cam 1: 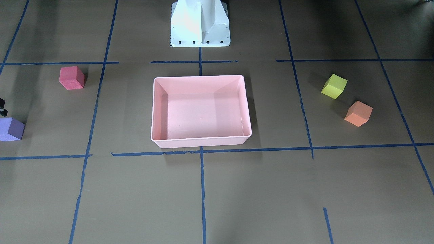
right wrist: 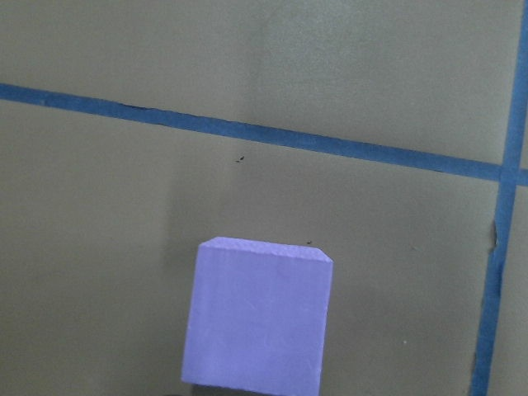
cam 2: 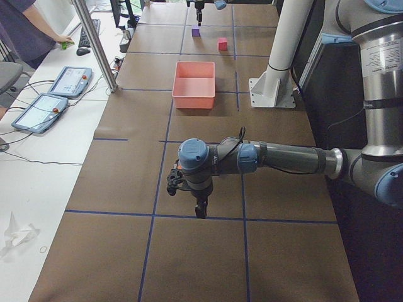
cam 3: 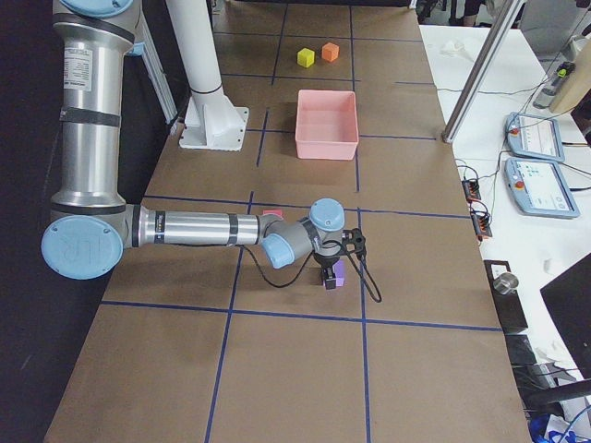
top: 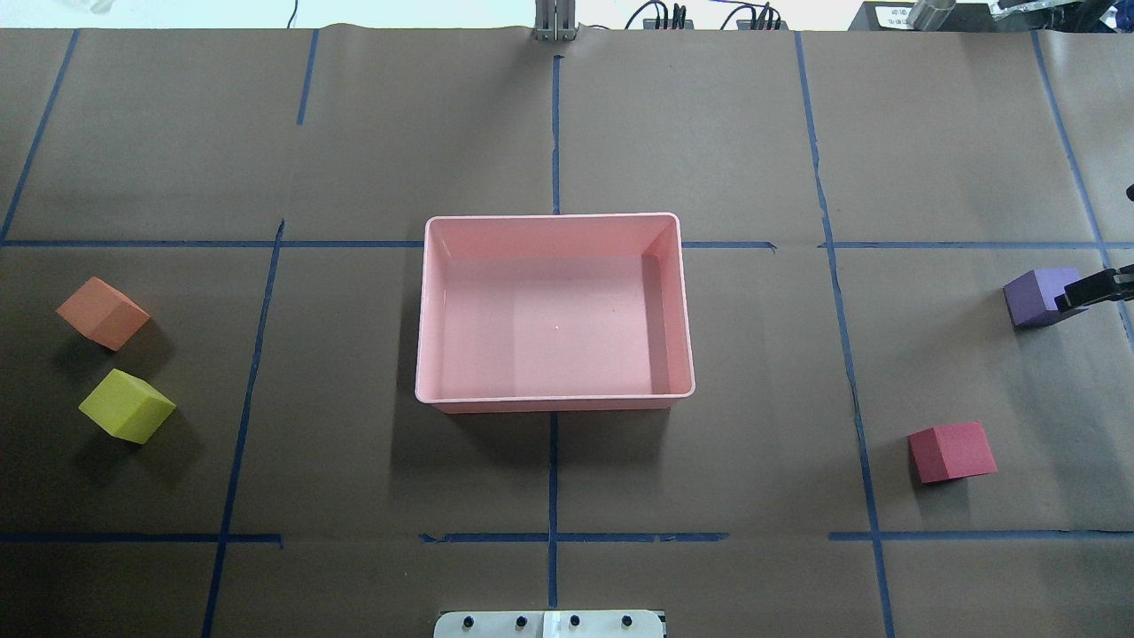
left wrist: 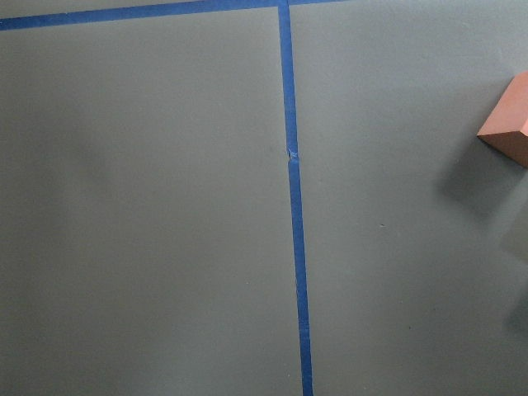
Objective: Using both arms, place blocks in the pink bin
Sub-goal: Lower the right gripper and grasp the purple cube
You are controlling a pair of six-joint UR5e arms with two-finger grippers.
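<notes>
Jaws cannot be read on either side: the right gripper (top: 1083, 295) shows only as a black sliver at the frame edge, and the left gripper (cam 2: 200, 211) appears solely in a side view, so I cannot tell whether either is spread or closed. From the front, the shallow light-pink plastic bin (cam 1: 201, 141) sits mid-table holding nothing. The red foam cube (cam 1: 71, 78) and purple foam cube (cam 1: 11, 129) lie on the robot's right, and the yellow-green foam cube (cam 1: 334, 86) and orange foam cube (cam 1: 358, 113) on its left, all well apart from the bin. Overhead, the black sliver meets the purple cube's outer side. The left-end view has the left gripper pointing down over bare brown table paper (cam 2: 283, 251). The right-end view puts the right gripper down at the purple cube. The left wrist view catches just an orange corner beside blue tape (left wrist: 293, 206). In the right wrist view the purple cube sits low and centred. This looks like the first pick: next, the right needs a firm, square grasp and lift, while the left must shift toward the orange cube.
</notes>
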